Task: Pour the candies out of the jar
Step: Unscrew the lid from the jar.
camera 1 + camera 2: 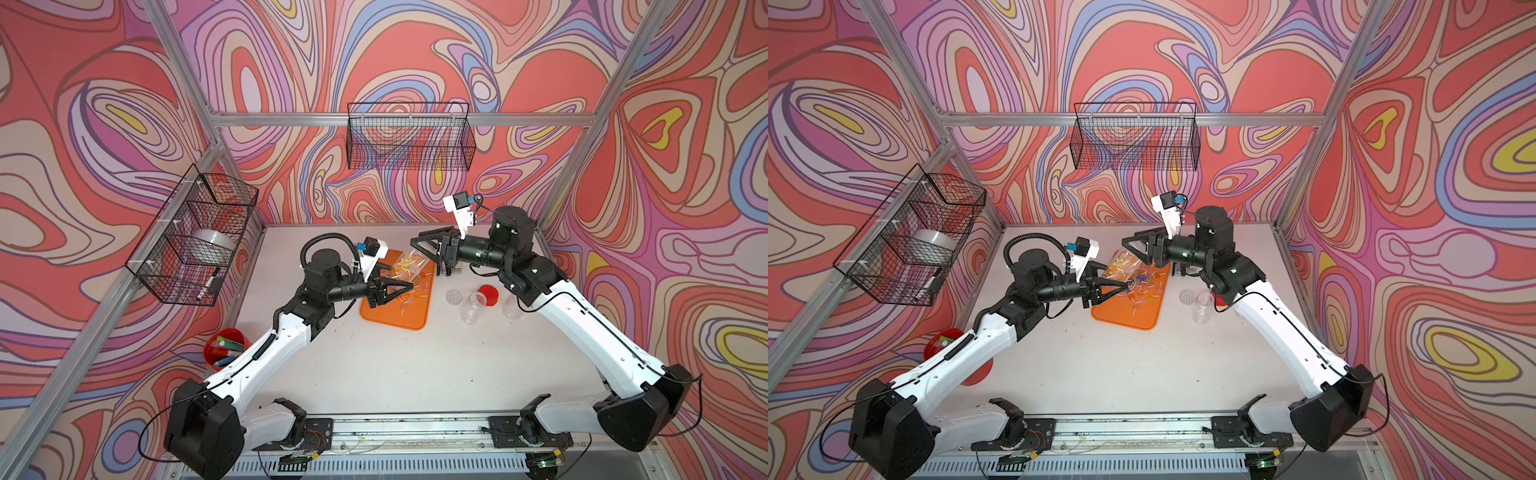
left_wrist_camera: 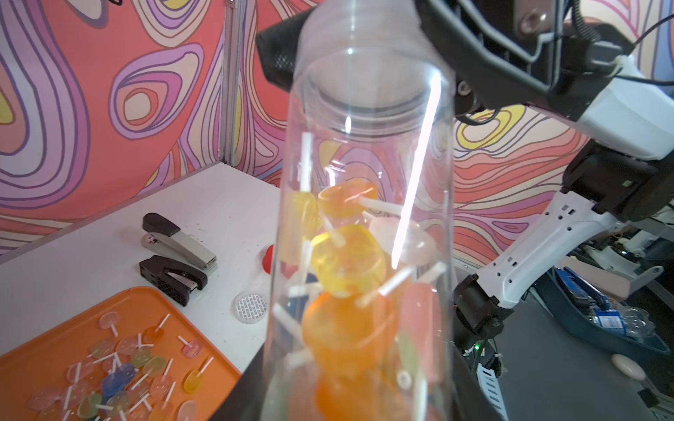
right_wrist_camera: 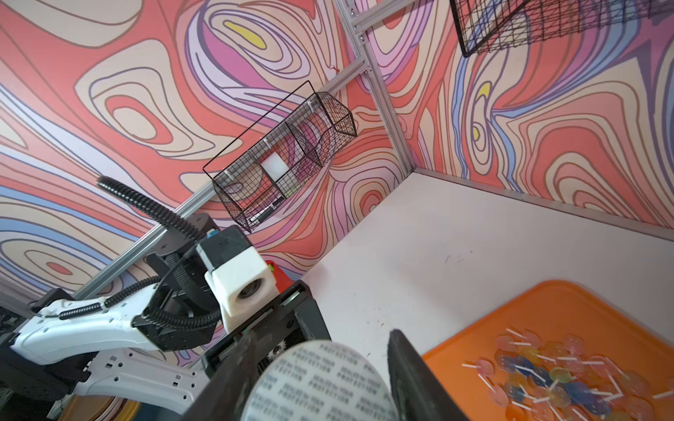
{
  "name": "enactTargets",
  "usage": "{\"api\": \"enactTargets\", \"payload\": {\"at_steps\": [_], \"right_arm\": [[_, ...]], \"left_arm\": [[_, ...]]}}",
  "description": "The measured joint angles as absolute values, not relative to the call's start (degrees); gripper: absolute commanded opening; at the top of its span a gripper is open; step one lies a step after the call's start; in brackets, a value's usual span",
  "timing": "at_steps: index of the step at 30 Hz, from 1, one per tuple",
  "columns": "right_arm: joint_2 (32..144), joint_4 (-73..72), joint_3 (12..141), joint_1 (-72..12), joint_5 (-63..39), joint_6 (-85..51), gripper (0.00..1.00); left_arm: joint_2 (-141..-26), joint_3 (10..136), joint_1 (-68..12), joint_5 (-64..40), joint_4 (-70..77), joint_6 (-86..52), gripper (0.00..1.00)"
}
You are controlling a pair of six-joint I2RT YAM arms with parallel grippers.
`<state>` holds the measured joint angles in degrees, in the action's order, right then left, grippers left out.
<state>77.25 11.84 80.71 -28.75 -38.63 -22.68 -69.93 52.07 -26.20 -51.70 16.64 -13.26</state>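
A two-armed robot works in a cell with swirling pink and red walls. At far left a red cup (image 1: 224, 345) of pens stands on the white worktop (image 1: 395, 374).

Next comes the left gripper (image 1: 405, 286), reaching over an orange tray (image 1: 395, 318). Its fingers (image 2: 240, 397) are clenched on the lower end of the jar (image 1: 405, 266), a clear plastic one held slanting with its base low. The candies (image 2: 346, 262) inside, mostly orange and yellow on white sticks, lie heaped at that low end. Below the jar, other loose candies (image 2: 120, 379) lie scattered on the tray.

The jar's threaded neck rises to the right gripper (image 1: 417, 243), whose fingers (image 3: 405, 368) press on either side of it. In the right wrist view a printed foil seal (image 3: 321, 382) sits between them and seems to cover the mouth.

Further right on the worktop lie a loose seal disc (image 1: 454, 296), two empty jars (image 1: 473, 307) and a red lid (image 1: 488, 294).

Several things could go wrong from here. While the seal is on, nothing can pour, and it may tear or only half lift. The jar's smooth wall could slip or twist out of the left fingers if the two arms pull against each other. The jar hangs over the tray's far end, so a quick tip could send candies past the rim onto the worktop.
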Motion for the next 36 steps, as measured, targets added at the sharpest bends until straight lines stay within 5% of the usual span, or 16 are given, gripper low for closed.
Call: {"api": "enactTargets", "payload": {"at_steps": [2,5,10,22,36], "right_arm": [[77.28,11.64,80.71,-28.60,-39.07,-22.74,0.51],[77.28,12.12,80.73,-28.58,-38.30,-23.70,0.78],[77.41,16.84,81.80,-29.10,-30.44,-26.81,0.98],[80.95,21.96,85.36,-29.04,-17.06,-36.62,0.98],[83.07,22.81,84.07,-30.39,-14.63,-41.19,0.83]], "left_arm": [[-69.93,52.07,-26.15,-52.07,16.69,-13.67,0.00],[-69.93,52.07,-26.15,-51.29,16.49,-13.78,0.00],[-69.80,52.23,-25.34,-44.01,14.26,-13.10,0.00],[-69.60,52.40,-34.79,-22.48,5.54,-2.26,0.00],[-69.63,52.40,-35.81,-14.94,5.34,0.64,0.00]]}}
